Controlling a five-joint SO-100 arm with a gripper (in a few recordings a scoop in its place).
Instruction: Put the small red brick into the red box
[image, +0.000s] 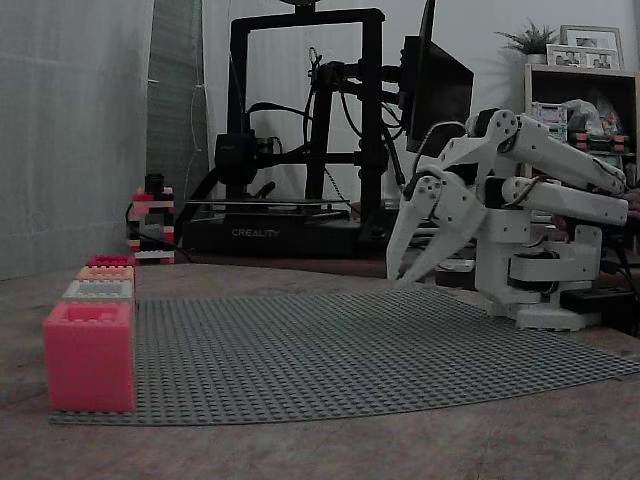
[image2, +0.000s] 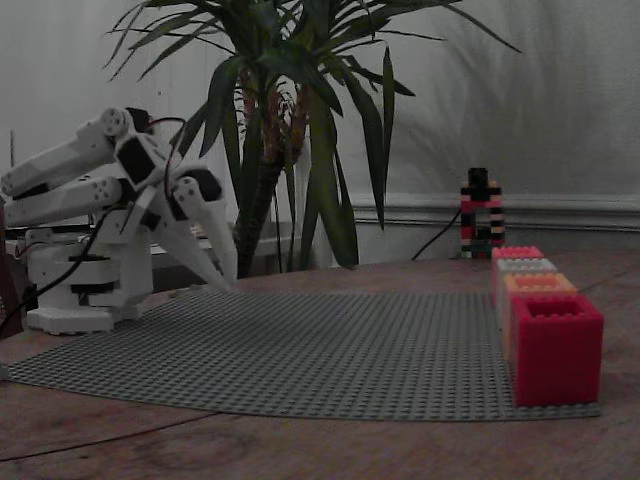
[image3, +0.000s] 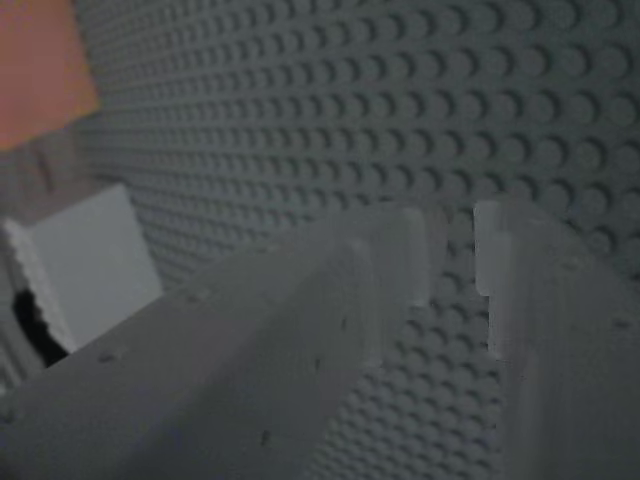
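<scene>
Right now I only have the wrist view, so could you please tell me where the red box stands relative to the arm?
Observer: The red box ends a row of four boxes on the baseplate edge opposite the arm.
Operator: Where is the tool?
Observer: The tool hangs tips down at the plate's edge beside the arm's base.
Operator: What neighbours the red box?
Observer: A pale orange box, right against it.

The studded baseplate (image: 350, 345) lies on the worktop (image: 330, 450), directly beneath the jaws, which hang over its edge nearest the arm's base (image: 545, 290). Across the plate from the jaws, a row of boxes stands along the far edge; the red box (image2: 556, 345) is the end one, nearest the camera in a fixed view.
</scene>
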